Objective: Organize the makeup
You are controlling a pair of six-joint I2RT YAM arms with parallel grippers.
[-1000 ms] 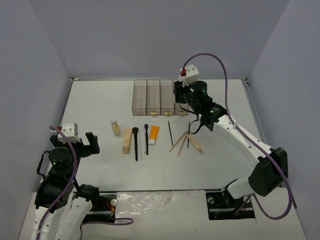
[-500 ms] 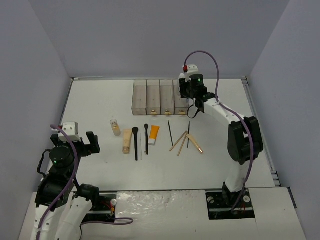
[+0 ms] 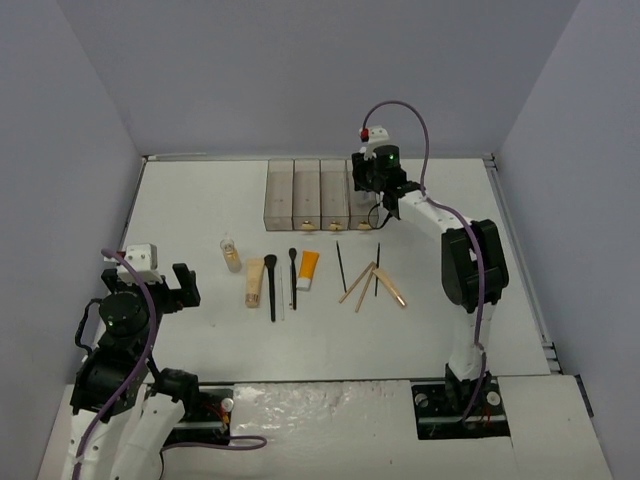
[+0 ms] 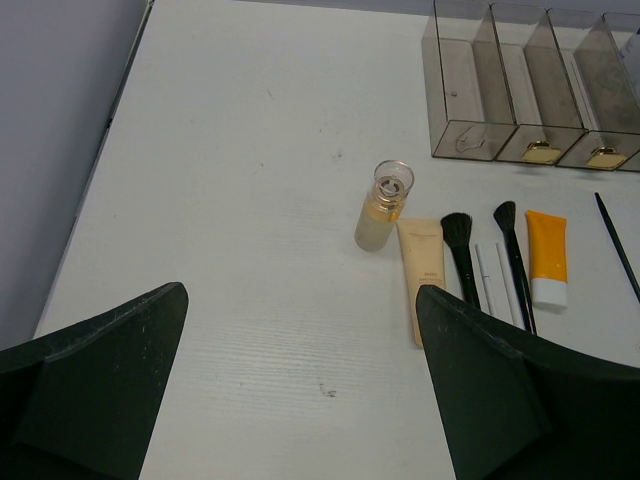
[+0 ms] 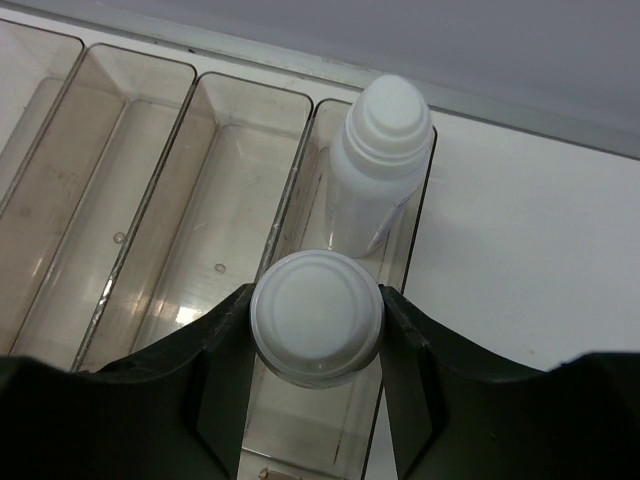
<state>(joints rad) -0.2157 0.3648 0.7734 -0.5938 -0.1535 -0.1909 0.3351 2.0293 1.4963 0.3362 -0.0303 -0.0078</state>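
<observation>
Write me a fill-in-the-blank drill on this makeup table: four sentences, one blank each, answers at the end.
1. The right gripper is shut on a white ___ with a round cap.
2. It holds it over the ___ compartment of the clear box, as the top camera sees it, where another white bottle stands.
3. The left gripper has its jaws ___.
4. The tube lying right beside the small glass bottle is ___ in colour.
Missing words: bottle; rightmost; open; beige.

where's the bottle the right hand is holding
Right wrist view: the bottle is gripped in the right hand over the box's rightmost compartment, beside a second white bottle in that compartment.
</observation>
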